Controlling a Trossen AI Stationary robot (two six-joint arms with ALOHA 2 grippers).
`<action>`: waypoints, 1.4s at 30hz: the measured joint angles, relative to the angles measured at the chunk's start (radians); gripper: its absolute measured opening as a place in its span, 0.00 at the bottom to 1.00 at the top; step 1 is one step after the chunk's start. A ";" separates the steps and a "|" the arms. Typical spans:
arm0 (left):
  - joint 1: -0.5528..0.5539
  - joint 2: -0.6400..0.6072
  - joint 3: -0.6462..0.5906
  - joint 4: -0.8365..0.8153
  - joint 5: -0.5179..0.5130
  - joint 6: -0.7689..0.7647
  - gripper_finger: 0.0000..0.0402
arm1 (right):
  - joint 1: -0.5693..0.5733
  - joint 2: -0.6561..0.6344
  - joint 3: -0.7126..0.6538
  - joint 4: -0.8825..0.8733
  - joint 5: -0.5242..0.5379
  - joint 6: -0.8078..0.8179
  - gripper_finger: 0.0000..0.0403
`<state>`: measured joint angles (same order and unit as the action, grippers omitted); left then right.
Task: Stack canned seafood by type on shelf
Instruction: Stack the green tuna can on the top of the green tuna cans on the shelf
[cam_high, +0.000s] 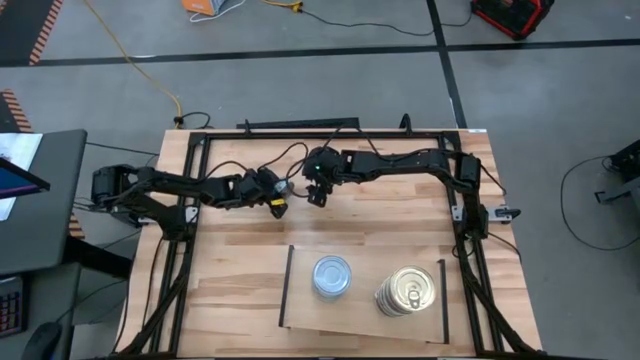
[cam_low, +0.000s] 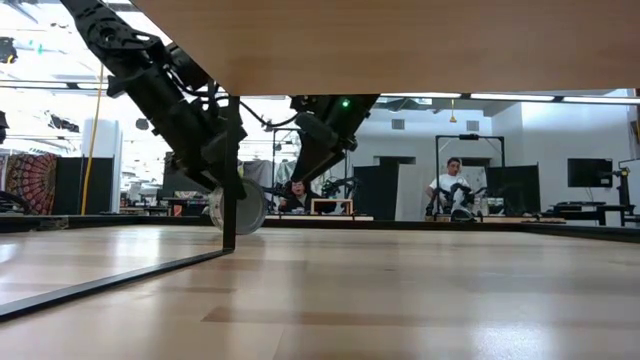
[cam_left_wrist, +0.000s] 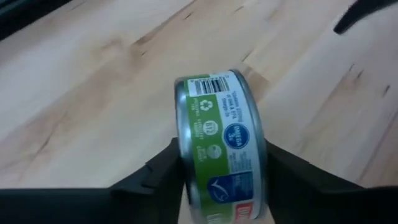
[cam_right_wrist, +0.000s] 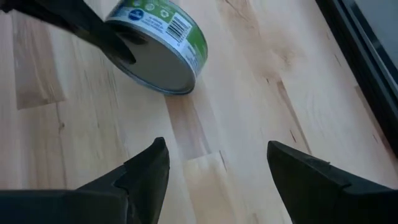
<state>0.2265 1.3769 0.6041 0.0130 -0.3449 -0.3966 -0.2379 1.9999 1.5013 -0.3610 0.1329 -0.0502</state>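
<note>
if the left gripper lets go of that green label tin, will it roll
Probably: the green-label tin is held on edge between the left gripper fingers, so dropped that way it could roll on its round rim. Its smooth metal faces look slippery, and it seems rigid.

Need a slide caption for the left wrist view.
Left gripper pinching a green-labelled tin on edge above the tabletop.

I read "OMEGA 3" in a blue circle on the green paper label of the flat round metal tin (cam_left_wrist: 221, 149), barcode above it, other print illegible
</note>
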 joint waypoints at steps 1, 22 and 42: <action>-0.002 0.000 0.000 -0.001 0.000 0.014 0.43 | 0.000 0.000 0.000 -0.007 0.000 -0.001 0.73; -0.013 -0.429 0.036 -0.054 0.400 -0.015 0.32 | -0.053 -0.169 -0.032 -0.185 0.002 -0.040 0.73; -0.002 -0.322 0.426 -0.055 1.220 -0.182 0.32 | -0.002 -0.703 -0.511 0.329 0.001 -0.189 0.73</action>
<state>0.2247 1.0548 1.0303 -0.0423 0.8753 -0.5791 -0.2399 1.2966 0.9904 -0.0317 0.1337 -0.2388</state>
